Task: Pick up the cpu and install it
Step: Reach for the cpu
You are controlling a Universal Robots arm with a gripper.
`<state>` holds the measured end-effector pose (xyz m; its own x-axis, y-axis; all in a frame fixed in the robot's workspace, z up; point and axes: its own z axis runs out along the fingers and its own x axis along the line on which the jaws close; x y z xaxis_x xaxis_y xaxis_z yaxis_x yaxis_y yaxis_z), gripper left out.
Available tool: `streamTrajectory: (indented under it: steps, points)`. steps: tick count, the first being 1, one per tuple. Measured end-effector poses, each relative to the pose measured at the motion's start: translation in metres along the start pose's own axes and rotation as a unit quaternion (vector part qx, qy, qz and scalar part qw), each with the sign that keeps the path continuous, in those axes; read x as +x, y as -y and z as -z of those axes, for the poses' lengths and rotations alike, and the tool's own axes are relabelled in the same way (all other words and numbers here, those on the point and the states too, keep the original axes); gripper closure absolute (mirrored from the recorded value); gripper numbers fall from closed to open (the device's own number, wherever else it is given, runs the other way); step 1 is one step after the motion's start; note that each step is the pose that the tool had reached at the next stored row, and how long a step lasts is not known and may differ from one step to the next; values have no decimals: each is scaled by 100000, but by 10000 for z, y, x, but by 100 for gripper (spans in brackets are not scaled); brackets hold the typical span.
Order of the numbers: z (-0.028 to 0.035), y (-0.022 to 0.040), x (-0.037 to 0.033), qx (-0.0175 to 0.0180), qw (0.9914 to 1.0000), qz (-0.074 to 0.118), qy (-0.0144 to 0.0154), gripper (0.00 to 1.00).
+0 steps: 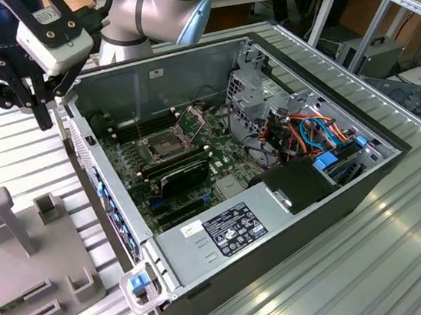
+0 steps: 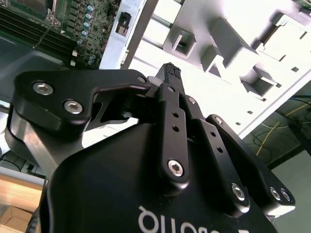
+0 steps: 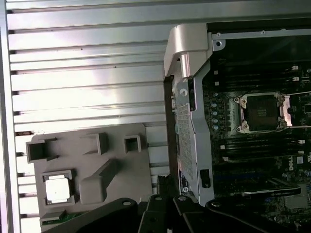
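- Gripper [image 1: 40,116] hangs from the grey arm [image 1: 152,10], its fingers pointing down at the ribbed metal table [image 1: 410,255]. It is just outside the open computer case [image 1: 331,188], at the corner on the exterior view's left.
- In the second wrist view the gripper's black linkages run together to a single narrow tip [image 2: 170,72]. The fingers are pressed closed, with nothing between them.
- The exterior view takes in the whole case, including the motherboard [image 1: 195,159] and the bare cpu socket [image 1: 164,144] in its metal frame. It also shows a grey fixture [image 1: 2,286] lying on the table to the exterior view's left of the case.
- The first wrist view looks straight down and shows the cpu [image 3: 59,188], a small silver-grey square seated flat in a square recess of the fixture [image 3: 131,179]. It also shows the socket [image 3: 260,112] open and unfilled.
- The cpu lies on the side of the fixture away from the case, well apart from the gripper. The fixture's raised blocks stand between them, and the gripper is not touching the cpu.
- The gripper is over the strip of table between the fixture and the case wall.
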<state>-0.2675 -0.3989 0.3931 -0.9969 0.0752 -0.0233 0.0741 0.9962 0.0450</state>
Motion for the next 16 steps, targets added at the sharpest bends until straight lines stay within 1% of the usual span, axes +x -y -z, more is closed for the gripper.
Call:
streamTrajectory:
  steps: [3,8,11,16]
  points:
    - [1,3,48,0,100000,-2,-2,89]
    - [2,7,101,-3,100000,-4,1,89]
    - [4,14,184,-2,100000,-2,-1,89]
    - [6,20,274,-1,100000,-2,-2,89]
